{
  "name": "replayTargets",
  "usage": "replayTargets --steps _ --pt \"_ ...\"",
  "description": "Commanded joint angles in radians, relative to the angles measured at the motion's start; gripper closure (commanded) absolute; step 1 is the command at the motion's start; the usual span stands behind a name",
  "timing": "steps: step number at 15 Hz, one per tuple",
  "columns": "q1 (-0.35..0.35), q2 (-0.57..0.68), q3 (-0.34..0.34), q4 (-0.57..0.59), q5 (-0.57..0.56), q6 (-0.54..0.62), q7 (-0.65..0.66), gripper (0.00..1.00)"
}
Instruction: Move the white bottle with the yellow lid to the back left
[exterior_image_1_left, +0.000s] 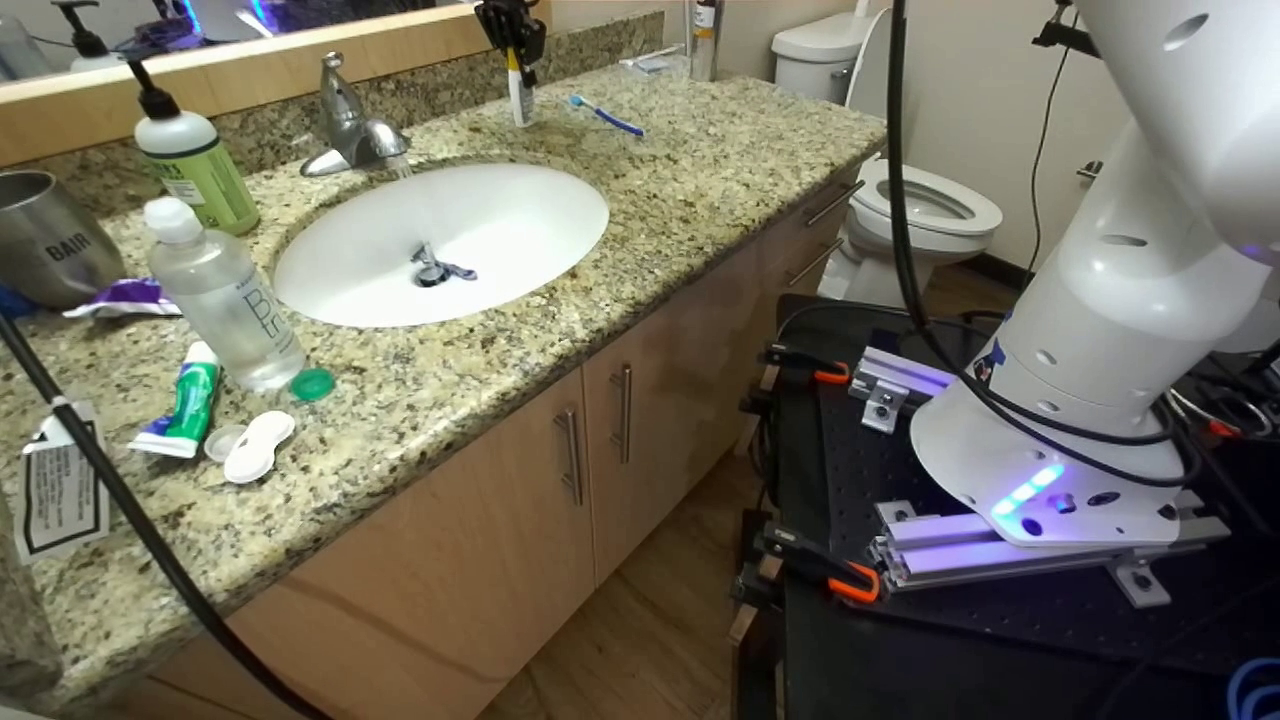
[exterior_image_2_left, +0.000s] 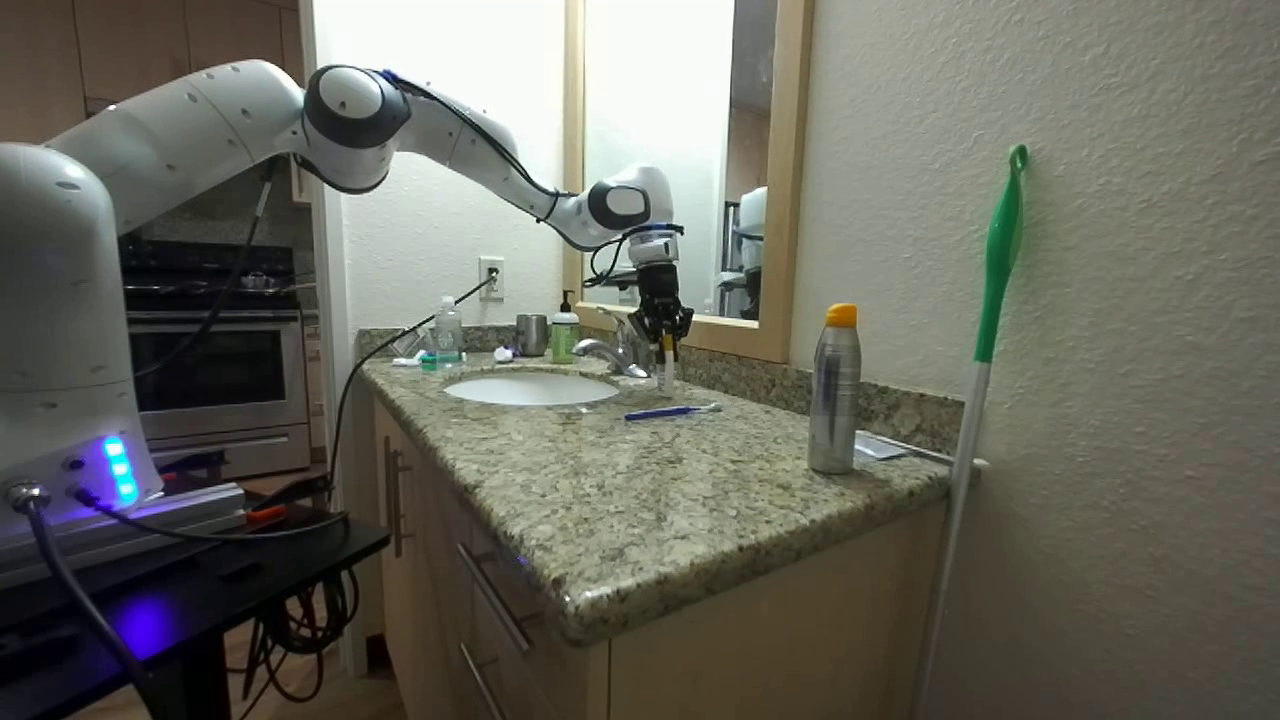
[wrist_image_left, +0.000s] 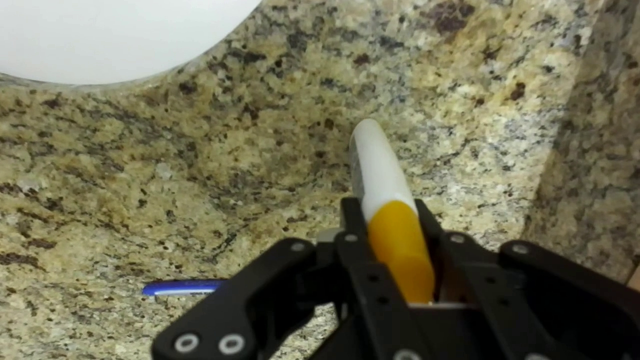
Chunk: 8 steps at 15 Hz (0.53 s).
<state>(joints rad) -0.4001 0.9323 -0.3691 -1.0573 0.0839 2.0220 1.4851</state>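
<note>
Wrist view: jaws clenched on yellow-lidded white bottle; in exterior view, metal cup lettered "BAIR"

In front of the sink we can pass over bare counter; behind it the faucet blocks us, and to one side the clear bottle and soap dispenser crowd us.

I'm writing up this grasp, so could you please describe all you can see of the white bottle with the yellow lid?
The white bottle is slim and looks plastic, with a greyish marking on its side and the yellow lid on. It is nearly upright, lid up, near the sink and toothbrush. The gripper is closed around its lid end, fingers on opposite sides. Whether it touches the counter, I cannot tell.
</note>
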Motion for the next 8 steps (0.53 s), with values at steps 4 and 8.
replayTargets --steps 4,8 --pt "-0.012 0.031 0.007 0.057 0.011 -0.048 0.008 0.47" --pt "-0.002 -0.011 0.010 0.017 0.009 -0.015 -0.017 0.20"
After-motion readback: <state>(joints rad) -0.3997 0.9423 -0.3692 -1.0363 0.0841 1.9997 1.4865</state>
